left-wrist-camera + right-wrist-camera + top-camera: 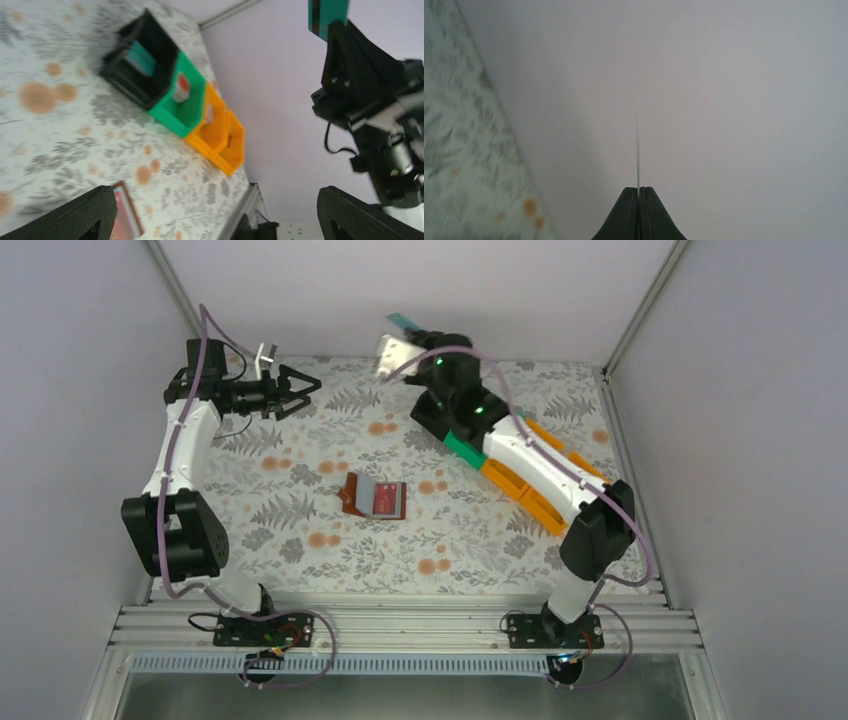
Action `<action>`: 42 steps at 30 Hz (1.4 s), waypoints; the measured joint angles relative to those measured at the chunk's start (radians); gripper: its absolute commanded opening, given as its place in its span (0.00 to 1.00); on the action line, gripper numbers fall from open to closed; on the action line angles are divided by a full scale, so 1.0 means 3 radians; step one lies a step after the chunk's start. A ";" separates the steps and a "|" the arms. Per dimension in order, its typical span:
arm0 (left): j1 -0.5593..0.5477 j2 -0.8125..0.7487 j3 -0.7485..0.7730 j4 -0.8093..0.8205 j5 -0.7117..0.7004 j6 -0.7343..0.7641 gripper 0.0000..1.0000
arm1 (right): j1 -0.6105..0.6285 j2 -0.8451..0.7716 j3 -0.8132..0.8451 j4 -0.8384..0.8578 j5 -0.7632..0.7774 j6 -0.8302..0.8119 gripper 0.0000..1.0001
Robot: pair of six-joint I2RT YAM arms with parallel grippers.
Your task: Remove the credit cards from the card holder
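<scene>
one teal card (403,322): pinched edge-on in my right gripper (639,191), raised far behind the card holder (356,495).
right fingers (626,215): clenched on that card.
left gripper (303,390): released, empty, behind and left of the card holder.
red card (389,500): lying on the open card holder.
</scene>
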 measured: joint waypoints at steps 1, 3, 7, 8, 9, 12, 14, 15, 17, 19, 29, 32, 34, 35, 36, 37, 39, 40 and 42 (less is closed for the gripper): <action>0.0034 0.0055 -0.0005 -0.0006 -0.0058 0.0058 1.00 | -0.0128 0.0003 0.0000 -0.0058 -0.0015 0.0074 0.04; 0.0080 0.0116 -0.0061 -0.0003 -0.0165 0.0149 1.00 | -0.0429 0.0088 0.0028 -0.0354 -0.0125 0.0371 0.04; 0.0095 0.0126 -0.0264 -0.0006 -0.0369 0.0345 1.00 | -0.0799 0.0515 0.0231 -0.0801 -0.0417 0.0715 0.04; 0.0094 0.0126 -0.0294 -0.0010 -0.0409 0.0403 1.00 | -0.0858 0.0651 0.0292 -0.0903 -0.0483 0.0765 0.04; 0.0092 0.0126 -0.0313 -0.0013 -0.0440 0.0459 1.00 | -0.0908 0.0781 0.0359 -0.1002 -0.0542 0.0804 0.04; 0.0092 0.0126 -0.0319 -0.0020 -0.0540 0.0604 1.00 | -0.1015 0.1094 0.0498 -0.1202 -0.0661 0.0852 0.04; 0.0093 0.0126 -0.0319 -0.0017 -0.0619 0.0683 1.00 | -0.1064 0.1259 0.0581 -0.1325 -0.0685 0.0849 0.04; 0.0093 0.0126 -0.0322 -0.0014 -0.0649 0.0710 1.00 | -0.1081 0.1321 0.0612 -0.1364 -0.0683 0.0849 0.04; 0.0093 0.0126 -0.0324 -0.0006 -0.0694 0.0757 1.00 | -0.1108 0.1401 0.0650 -0.1420 -0.0666 0.0838 0.04; 0.0093 0.0126 -0.0326 -0.0005 -0.0711 0.0774 1.00 | -0.1128 0.1446 0.0660 -0.1446 -0.0641 0.0823 0.04; 0.0093 0.0148 -0.0326 -0.0004 -0.0706 0.0791 1.00 | -0.1172 0.1518 0.0679 -0.1460 -0.0607 0.0823 0.04; 0.0093 0.0158 -0.0326 -0.0004 -0.0696 0.0790 1.00 | -0.1186 0.1587 0.0679 -0.1406 -0.0556 0.0801 0.04; 0.0093 0.0158 -0.0326 -0.0004 -0.0694 0.0791 1.00 | -0.1199 0.1645 0.0679 -0.1394 -0.0493 0.0764 0.04; 0.0093 0.0158 -0.0326 -0.0004 -0.0693 0.0790 1.00 | -0.1208 0.1680 0.0679 -0.1383 -0.0467 0.0745 0.04; 0.0093 0.0158 -0.0326 -0.0003 -0.0693 0.0791 1.00 | -0.1214 0.1714 0.0679 -0.1367 -0.0435 0.0729 0.04; 0.0093 0.0158 -0.0326 -0.0004 -0.0693 0.0791 1.00 | -0.1219 0.1747 0.0680 -0.1350 -0.0417 0.0710 0.04; 0.0093 0.0158 -0.0326 -0.0001 -0.0692 0.0791 1.00 | -0.1227 0.1812 0.0693 -0.1324 -0.0401 0.0669 0.04; 0.0093 0.0158 -0.0326 -0.0001 -0.0692 0.0790 1.00 | -0.1228 0.1839 0.0702 -0.1316 -0.0393 0.0654 0.04; 0.0093 0.0158 -0.0326 0.0004 -0.0690 0.0790 1.00 | -0.1231 0.1897 0.0721 -0.1296 -0.0383 0.0604 0.04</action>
